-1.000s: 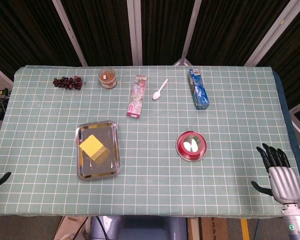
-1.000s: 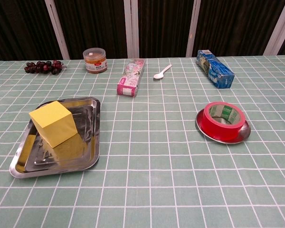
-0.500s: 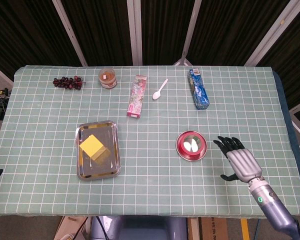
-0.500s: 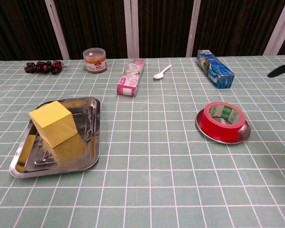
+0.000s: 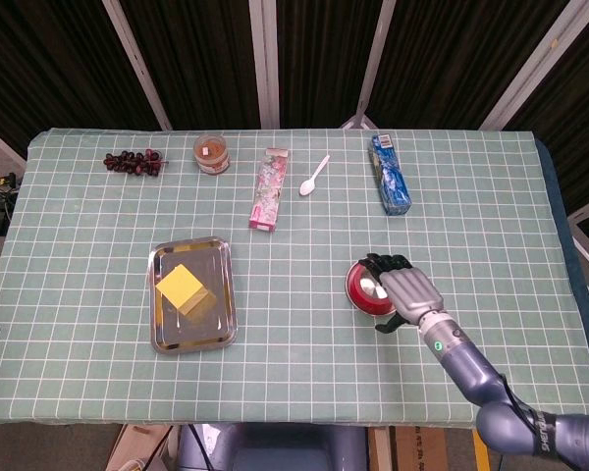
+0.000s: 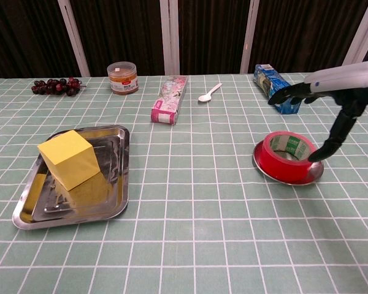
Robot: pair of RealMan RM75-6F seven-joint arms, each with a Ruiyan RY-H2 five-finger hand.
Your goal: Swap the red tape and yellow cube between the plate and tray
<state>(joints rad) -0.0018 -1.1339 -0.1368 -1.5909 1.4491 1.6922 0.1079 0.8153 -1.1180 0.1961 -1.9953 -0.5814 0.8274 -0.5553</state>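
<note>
Since a second ago, the right robot hand (image 5: 404, 290) has been travelling in from the near right edge of the surface (image 5: 491, 216) toward the middle, and it is now hanging directly over the red tape (image 5: 369, 287); nothing else on the cloth has shifted. In the head view, the hand is covering the right half of the tape and the plate (image 5: 357, 303) beneath it, with its fingers pointing away from the robot and slightly leftward over the roll, so the tape is lying under and just ahead of the palm rather than off to one side. The yellow cube (image 5: 181, 287) is sitting well apart to the left, in the tray (image 5: 219, 265), and only a dark sliver that may belong to the left robot hand is showing at the left border, so the right arm is plainly the nearer one for the tape. In the chest view, the right robot hand (image 6: 331, 98) is hovering above the tape (image 6: 286, 154) with fingers spread and grasping nothing; the thumb is reaching down to the roll's right outer wall, seemingly touching or just short of it, while the other fingers are stretching out level over the roll toward the blue box (image 6: 277, 88) behind. The tape is lying flat with its hole facing up on the plate (image 6: 261, 168), so the coming grip looks like a straight descent with fingers closing across the ring. The cube (image 6: 69, 158) is resting in the tray (image 6: 119, 177).
</note>
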